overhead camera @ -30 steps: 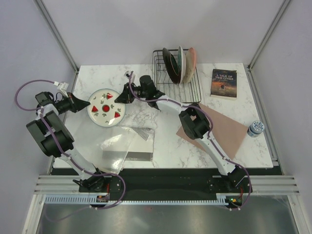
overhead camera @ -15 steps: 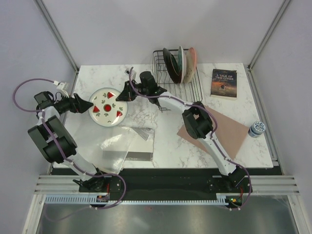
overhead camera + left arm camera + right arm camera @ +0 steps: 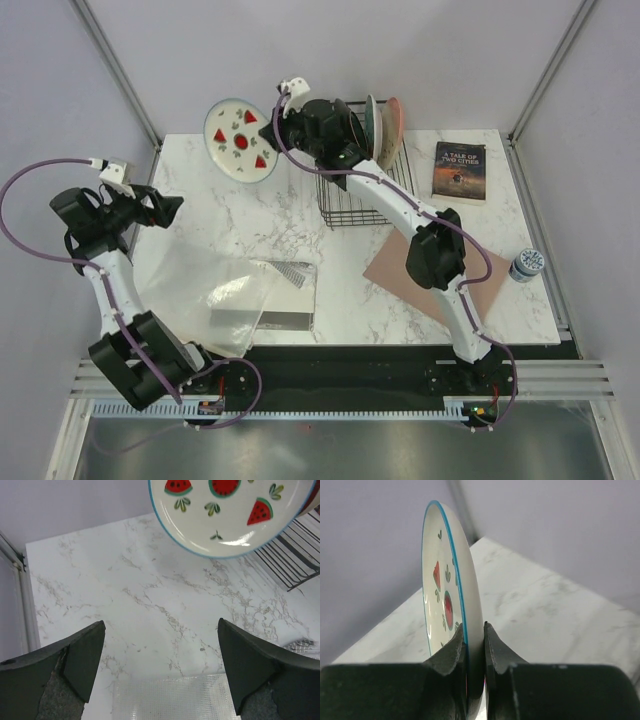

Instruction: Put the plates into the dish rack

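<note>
A white plate with red fruit marks (image 3: 240, 138) hangs tilted in the air above the table's far left part, with my right gripper (image 3: 273, 130) shut on its rim. The right wrist view shows the plate (image 3: 442, 580) edge-on between the jaws of the right gripper (image 3: 475, 635). To the right of it stands the black wire dish rack (image 3: 362, 180), with upright plates (image 3: 382, 128) in its far end, partly hidden behind the right arm. My left gripper (image 3: 168, 206) stays open and empty at the left edge. From the left wrist, the plate (image 3: 225, 515) floats above the marble, far ahead of the left gripper (image 3: 162, 672).
A crumpled clear plastic sheet (image 3: 250, 300) lies near the front left. A pinkish-brown mat (image 3: 470, 270) lies under the right arm, a dark book (image 3: 460, 170) at the back right, and a small blue-white jar (image 3: 524, 264) near the right edge.
The left gripper let go of the plate, opened wide and drew back to the left. The right gripper lifted the plate further up and towards the back.
</note>
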